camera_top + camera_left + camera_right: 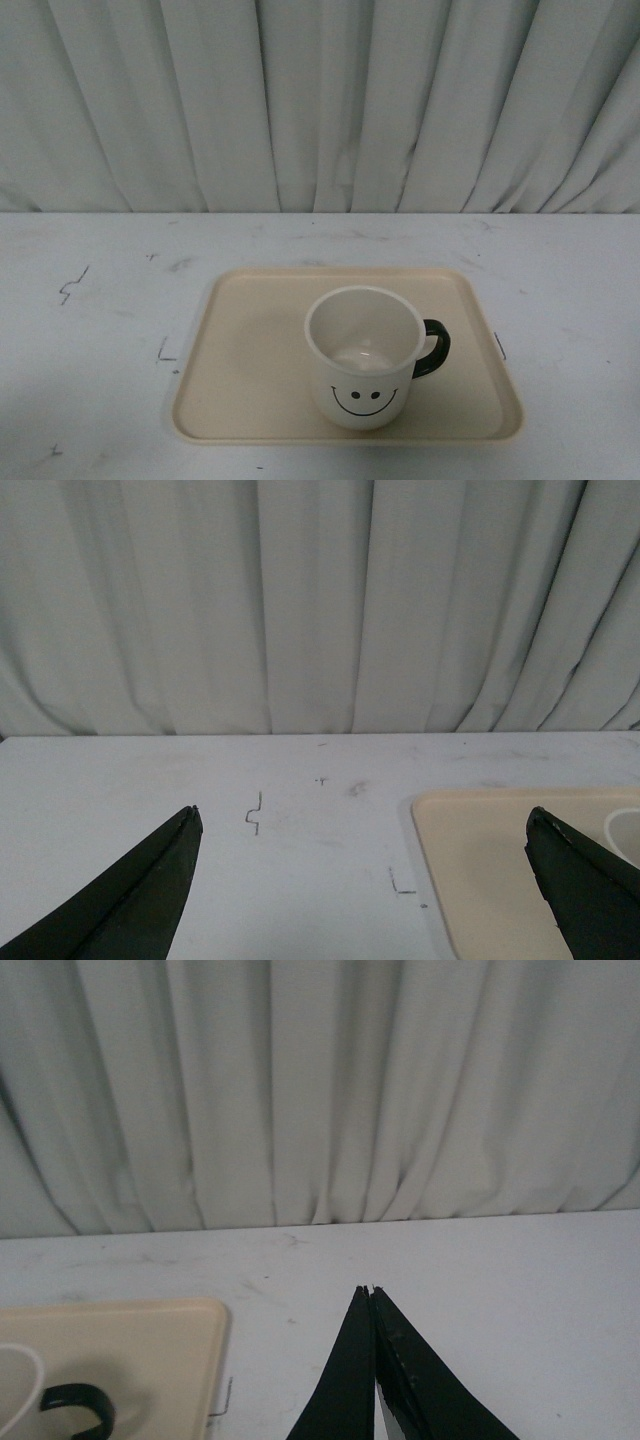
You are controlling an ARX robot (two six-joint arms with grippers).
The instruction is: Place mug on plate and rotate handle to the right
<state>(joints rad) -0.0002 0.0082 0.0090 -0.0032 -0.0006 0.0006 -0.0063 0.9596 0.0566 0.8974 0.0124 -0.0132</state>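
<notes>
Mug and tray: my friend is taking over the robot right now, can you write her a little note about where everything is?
Left end effector: open, empty, over bare table beside the plate.
Right end effector: shut, empty, off the plate's other side.
Mug: upright on the plate, smiley facing the robot.
Handle: points right.
Done: placing and turning both look finished.
Left: seemingly nothing; just keep both arms clear.
</notes>
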